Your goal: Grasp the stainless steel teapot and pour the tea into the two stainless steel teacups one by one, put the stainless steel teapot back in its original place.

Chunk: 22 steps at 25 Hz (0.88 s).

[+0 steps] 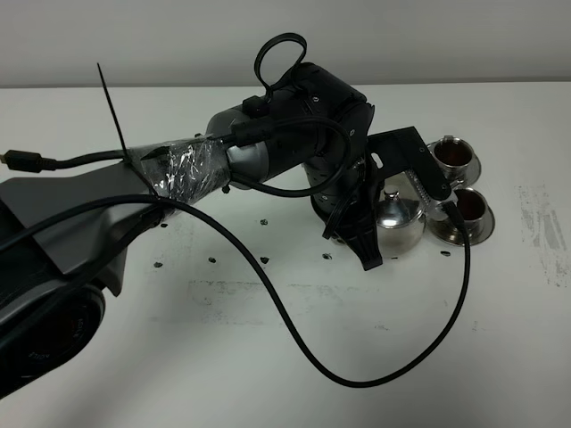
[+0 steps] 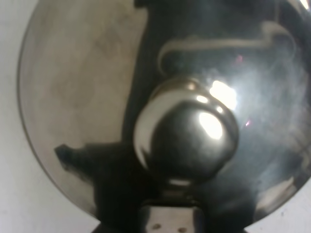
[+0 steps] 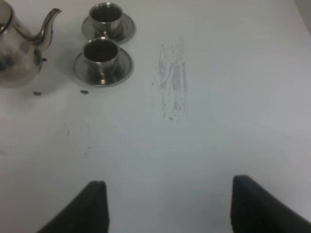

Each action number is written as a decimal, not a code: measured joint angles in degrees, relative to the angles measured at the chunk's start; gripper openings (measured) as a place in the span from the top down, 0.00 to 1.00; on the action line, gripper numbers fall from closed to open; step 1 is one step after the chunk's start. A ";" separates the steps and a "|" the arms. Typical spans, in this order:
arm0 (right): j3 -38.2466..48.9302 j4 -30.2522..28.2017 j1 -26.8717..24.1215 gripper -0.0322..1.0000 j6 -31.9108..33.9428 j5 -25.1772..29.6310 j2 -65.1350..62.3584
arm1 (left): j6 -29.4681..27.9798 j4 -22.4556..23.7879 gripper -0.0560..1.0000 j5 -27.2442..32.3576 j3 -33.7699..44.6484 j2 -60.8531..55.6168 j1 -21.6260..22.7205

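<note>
- Nearest us, our left arm (image 1: 107, 214) crosses the worktop (image 1: 268, 357).
- We see the teapot (image 1: 399, 223) upright under our left claw (image 1: 379, 227); its grip we cannot tell.
- Two tea-filled teacups (image 1: 453, 157) sit right of it.
- Our right claw (image 3: 167, 206) gapes wide.

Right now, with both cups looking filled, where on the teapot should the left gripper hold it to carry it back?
Judging from the views, grip the stainless steel teapot by its loop handle, on the side opposite the spout, which points toward the teacups. Come from above: the domed lid and small round knob look too smooth to pinch. The left gripper already sits over the pot; the handle itself is hidden.
</note>
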 joint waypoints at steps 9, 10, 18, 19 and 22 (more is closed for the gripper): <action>0.00 0.00 0.00 0.46 0.00 0.00 0.00 | -1.12 -1.00 0.79 -4.34 4.16 0.73 1.74; 0.00 0.00 0.00 0.46 0.00 0.00 0.00 | -1.16 -1.00 0.79 -4.64 4.30 0.85 2.02; 0.00 0.00 0.00 0.46 0.00 0.00 0.00 | -1.18 -1.11 0.79 -5.61 4.99 1.22 2.87; 0.00 0.00 0.00 0.46 0.00 0.00 0.00 | -1.18 -1.11 0.79 -5.74 5.04 1.28 2.87; 0.00 0.00 0.00 0.46 0.00 0.00 0.00 | -1.18 -1.11 0.79 -5.91 5.04 1.33 2.87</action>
